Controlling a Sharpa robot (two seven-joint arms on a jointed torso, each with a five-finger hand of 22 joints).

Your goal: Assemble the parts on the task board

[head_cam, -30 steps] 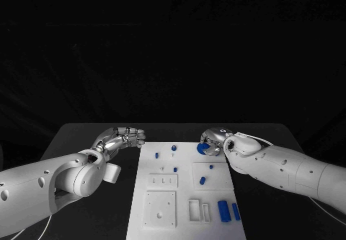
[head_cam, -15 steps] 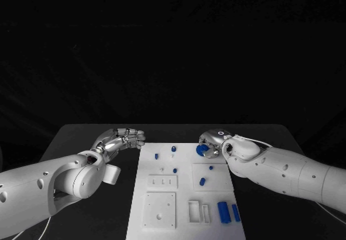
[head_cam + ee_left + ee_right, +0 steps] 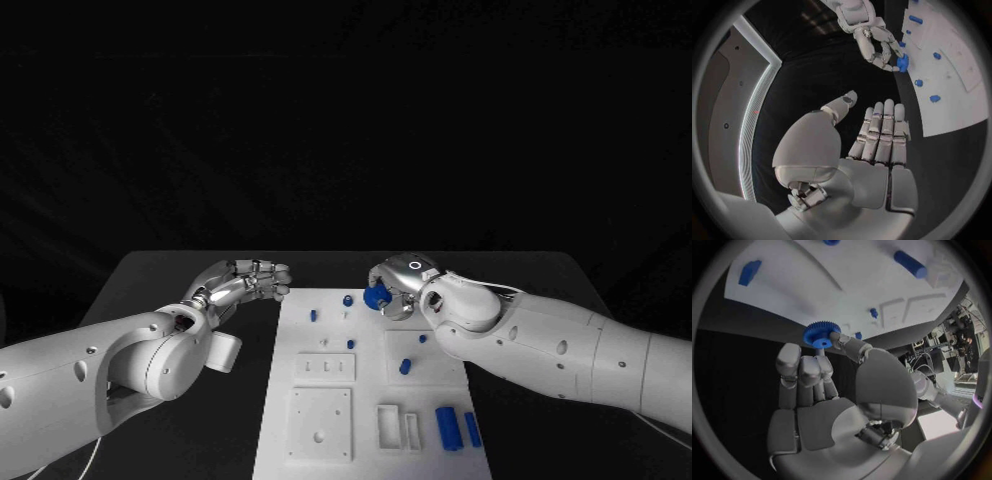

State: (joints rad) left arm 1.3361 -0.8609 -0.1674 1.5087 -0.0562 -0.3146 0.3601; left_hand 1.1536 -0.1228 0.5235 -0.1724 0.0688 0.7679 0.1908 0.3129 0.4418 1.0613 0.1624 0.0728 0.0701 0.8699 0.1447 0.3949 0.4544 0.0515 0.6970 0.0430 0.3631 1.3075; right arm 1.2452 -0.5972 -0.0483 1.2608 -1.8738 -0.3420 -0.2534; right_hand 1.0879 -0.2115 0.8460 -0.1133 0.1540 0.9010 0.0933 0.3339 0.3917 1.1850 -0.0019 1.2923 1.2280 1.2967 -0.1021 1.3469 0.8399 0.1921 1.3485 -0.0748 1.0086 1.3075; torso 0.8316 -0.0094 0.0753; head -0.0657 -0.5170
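- The board (image 3: 368,400) lies lengthwise down the middle of the table (image 3: 159,275), its far end between my two hands.
- Near the board's close right corner, two blue bars (image 3: 446,427) lie side by side, their long axes along the board's length, just right of two white slots (image 3: 389,422).
- Small blue pegs (image 3: 348,299) stand or lie about the far half of the board; which are seated in holes I cannot tell.
- My right hand (image 3: 400,283) hangs over the board's far end and pinches a blue gear (image 3: 378,297) between thumb and fingertips.
- In the right wrist view the gear (image 3: 820,334) shows its toothed rim and a short hub (image 3: 822,344); the hub points back toward my palm.
- My left hand (image 3: 245,279) sits just off the board's far left corner, over the table, holding nothing, fingers loosely together and extended.
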